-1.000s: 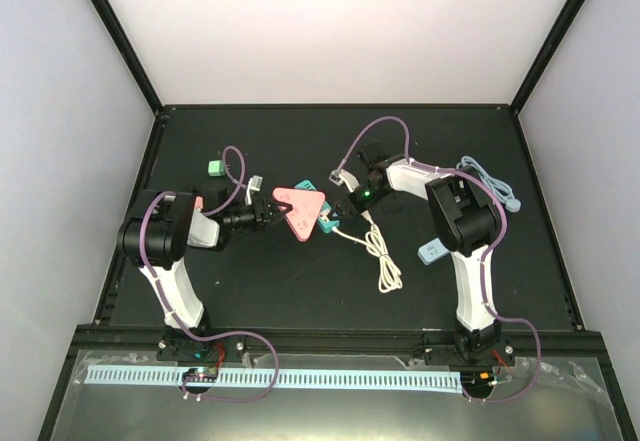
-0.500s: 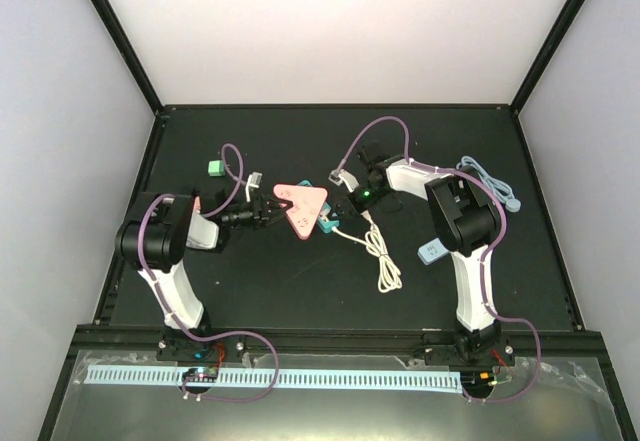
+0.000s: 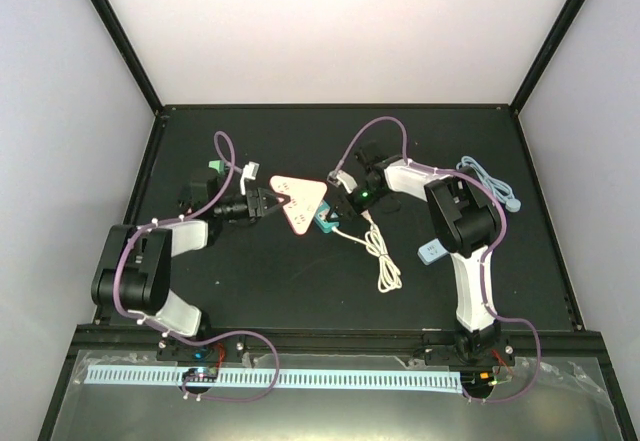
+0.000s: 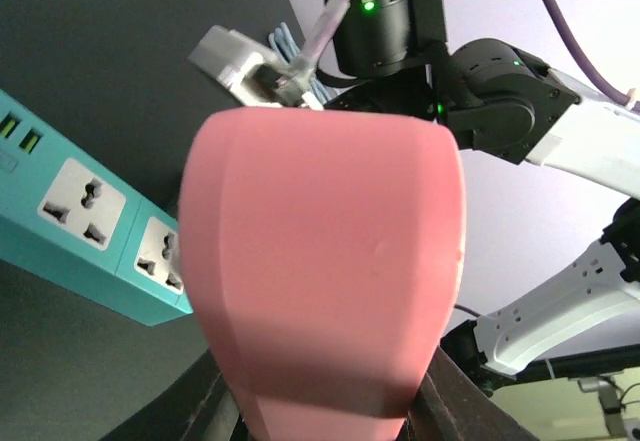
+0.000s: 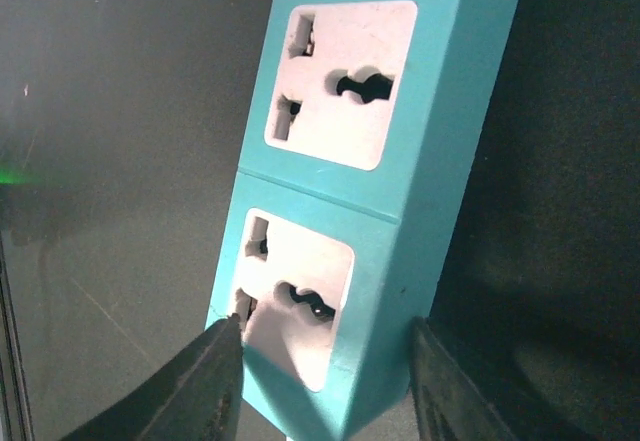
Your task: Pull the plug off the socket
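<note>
A pink triangular plug (image 3: 300, 199) is held at its left edge by my left gripper (image 3: 267, 204). In the left wrist view the plug (image 4: 325, 251) fills the middle, with the jaws pressed on both of its sides at the bottom. The teal socket strip (image 3: 326, 222) lies just right of and below the plug. Its near end meets the plug's edge in the top view, and I cannot tell if they touch. My right gripper (image 3: 341, 206) is half open around the strip (image 5: 370, 151), one finger on each side. The two sockets in that view are empty.
A white cable (image 3: 381, 258) runs from the strip toward the near edge. A green block (image 3: 213, 167) lies at the back left. A pale blue cable (image 3: 490, 183) and a pale blue item (image 3: 432, 252) lie to the right.
My left arm has swung out to the left, and its gripper has lifted the pink plug. Less of the teal strip shows. The right arm has stayed in place.
</note>
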{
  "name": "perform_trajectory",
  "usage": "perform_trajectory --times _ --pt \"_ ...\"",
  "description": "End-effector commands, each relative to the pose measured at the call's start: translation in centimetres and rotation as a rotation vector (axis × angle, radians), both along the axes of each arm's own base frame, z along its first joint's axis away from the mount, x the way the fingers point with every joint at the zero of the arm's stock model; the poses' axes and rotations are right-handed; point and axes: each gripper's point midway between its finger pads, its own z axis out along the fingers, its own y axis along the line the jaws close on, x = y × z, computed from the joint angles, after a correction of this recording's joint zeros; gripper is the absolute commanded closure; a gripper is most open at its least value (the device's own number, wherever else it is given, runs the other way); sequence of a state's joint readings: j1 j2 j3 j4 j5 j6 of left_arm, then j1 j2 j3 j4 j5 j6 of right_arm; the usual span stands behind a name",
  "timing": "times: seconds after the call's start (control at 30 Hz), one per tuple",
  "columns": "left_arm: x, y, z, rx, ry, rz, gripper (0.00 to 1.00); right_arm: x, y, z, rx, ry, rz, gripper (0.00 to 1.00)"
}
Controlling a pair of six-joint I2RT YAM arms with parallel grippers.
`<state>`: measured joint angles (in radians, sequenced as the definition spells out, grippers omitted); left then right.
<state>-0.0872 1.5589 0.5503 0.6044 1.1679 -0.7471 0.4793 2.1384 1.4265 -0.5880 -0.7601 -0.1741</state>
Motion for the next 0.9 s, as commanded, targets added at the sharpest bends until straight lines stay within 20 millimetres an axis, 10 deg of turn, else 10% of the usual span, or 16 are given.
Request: perform_trajectory --times 0.0,0.33,0.87 --pt "0.2 0.6 2.3 0.059 -0.124 -0.01 0.99 0.5 -0.5 -0.8 -0.065 -0.058 0.001 0.48" --pt "0.2 2.8 6.2 0.112 -0.245 0.033 0.98 0.6 0.4 4.1 -0.077 -0.258 0.051 0.28" --pt "-0.8 7.6 11.3 0.189 -0.344 0.187 0.98 4.0 2.1 3.3 -0.396 -0.583 -0.061 0.06"
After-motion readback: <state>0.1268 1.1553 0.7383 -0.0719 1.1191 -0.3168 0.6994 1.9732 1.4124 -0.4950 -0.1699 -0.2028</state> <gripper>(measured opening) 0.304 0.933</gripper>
